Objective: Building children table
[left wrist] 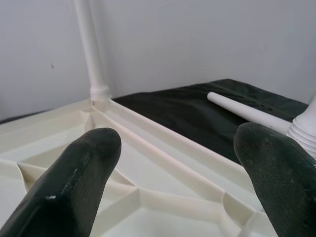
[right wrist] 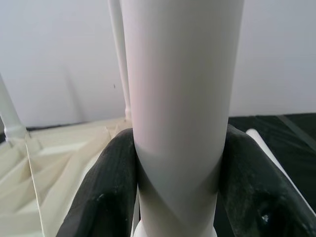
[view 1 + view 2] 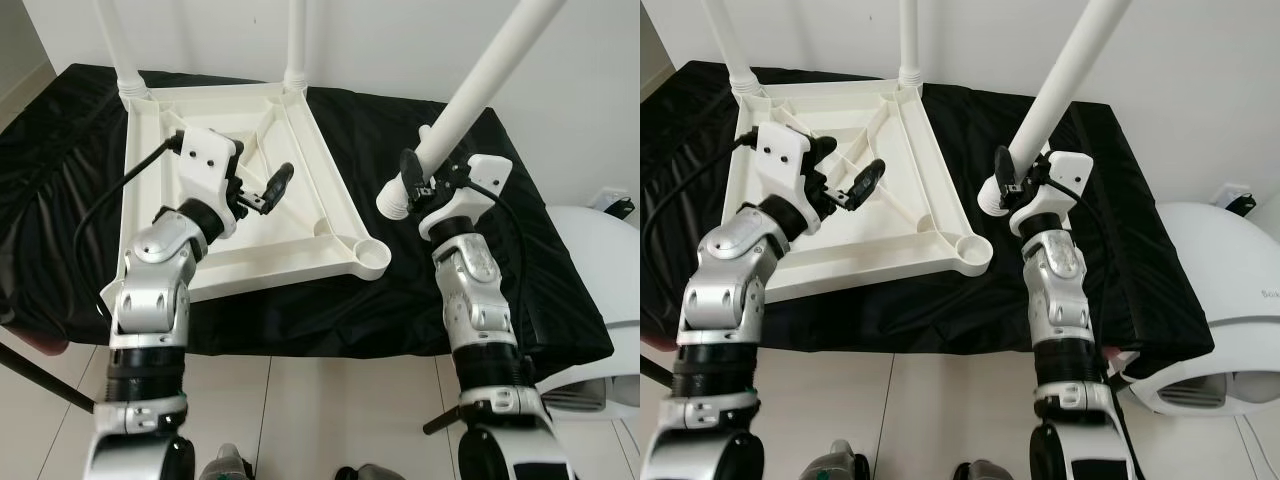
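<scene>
Clamped around a white table leg [image 3: 470, 95], the right gripper [image 3: 418, 186] holds it low on the shaft, the leg slanting up and away with its threaded end [image 3: 392, 197] hanging well above the black cloth [image 3: 520, 250], a little way to the right of the empty corner socket [image 3: 372, 255] of the upturned white tabletop [image 3: 250, 190]; the left gripper [image 3: 262, 193], fingers spread and holding nothing, hovers over the ribbed underside of that tabletop. From the right eye the same layout reads a touch clearer: two legs [image 3: 908, 40] stand upright in the far corner sockets, the near right socket is bare, and the near left corner is hidden behind the left arm, so I cannot tell whether a leg is due there. Through the left wrist camera the two black fingertips [image 1: 81, 170] sit wide apart above the cream ribs, with a fitted leg [image 1: 91, 49] rising at the far corner and a spare leg [image 1: 247, 112] lying loose on the cloth beyond the rim. At the right wrist the pads [image 2: 111, 192] press on both sides of the held leg. By my reckoning the job is about half done: this leg needs seating and screwing into the near socket, then the spare.
</scene>
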`<state>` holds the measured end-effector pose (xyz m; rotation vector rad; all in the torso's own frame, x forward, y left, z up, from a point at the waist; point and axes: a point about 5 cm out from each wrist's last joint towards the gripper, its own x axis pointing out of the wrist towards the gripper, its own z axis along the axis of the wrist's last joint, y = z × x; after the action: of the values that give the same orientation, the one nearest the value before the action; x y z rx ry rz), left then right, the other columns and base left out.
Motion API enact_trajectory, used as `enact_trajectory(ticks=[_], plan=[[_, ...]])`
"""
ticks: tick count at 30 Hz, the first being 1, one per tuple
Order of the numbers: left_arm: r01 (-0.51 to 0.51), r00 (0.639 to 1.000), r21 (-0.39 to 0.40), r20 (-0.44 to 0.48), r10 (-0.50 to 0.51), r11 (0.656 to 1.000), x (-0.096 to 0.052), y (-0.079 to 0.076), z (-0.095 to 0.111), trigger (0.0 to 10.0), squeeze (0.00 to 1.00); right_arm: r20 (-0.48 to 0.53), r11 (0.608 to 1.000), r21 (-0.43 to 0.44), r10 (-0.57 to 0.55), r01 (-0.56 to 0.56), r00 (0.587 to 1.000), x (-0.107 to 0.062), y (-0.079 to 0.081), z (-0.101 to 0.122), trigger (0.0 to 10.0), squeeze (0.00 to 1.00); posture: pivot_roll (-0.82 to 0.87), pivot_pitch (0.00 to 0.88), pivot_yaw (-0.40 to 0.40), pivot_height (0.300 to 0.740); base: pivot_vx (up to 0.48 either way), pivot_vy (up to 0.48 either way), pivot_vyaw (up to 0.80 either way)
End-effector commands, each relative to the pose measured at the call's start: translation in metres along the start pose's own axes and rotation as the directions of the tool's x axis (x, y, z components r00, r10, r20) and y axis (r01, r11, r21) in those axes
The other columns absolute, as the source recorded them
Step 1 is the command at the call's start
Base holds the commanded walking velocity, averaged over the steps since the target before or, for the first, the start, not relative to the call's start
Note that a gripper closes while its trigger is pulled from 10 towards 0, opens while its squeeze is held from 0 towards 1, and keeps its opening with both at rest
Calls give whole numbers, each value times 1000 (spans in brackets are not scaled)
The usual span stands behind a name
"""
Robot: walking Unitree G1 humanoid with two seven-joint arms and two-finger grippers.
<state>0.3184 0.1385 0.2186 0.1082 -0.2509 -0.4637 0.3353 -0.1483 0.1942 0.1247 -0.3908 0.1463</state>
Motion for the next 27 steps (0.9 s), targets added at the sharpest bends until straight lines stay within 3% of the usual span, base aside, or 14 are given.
enact_trajectory(ticks=[1,7,11,14,27], plan=[[-356,934,-16,30,356,934,-6,16,2,10000,0,25,1000,-5,10,-10,1000,-1,3,4,10000,0,39,0,-29,740,0,0,0],[-393,918,-39,50,394,919,-14,14,-1,10000,0,6,1000,-15,11,-11,1000,-6,9,-1,10000,0,47,0,-34,740,0,0,0],[-483,871,-68,71,487,873,-35,15,-6,10000,0,12,998,-59,6,-6,1000,-14,18,-2,10000,0,52,0,-37,740,0,0,0],[-500,862,-68,64,504,864,-42,14,-10,10000,0,15,998,-60,-6,7,1000,-17,20,-3,10000,0,53,0,-38,740,0,0,0],[-533,845,-42,29,534,845,-62,11,-24,10000,0,-8,987,-128,-95,93,995,-34,4,-12,10000,0,44,0,-31,740,0,0,0]])
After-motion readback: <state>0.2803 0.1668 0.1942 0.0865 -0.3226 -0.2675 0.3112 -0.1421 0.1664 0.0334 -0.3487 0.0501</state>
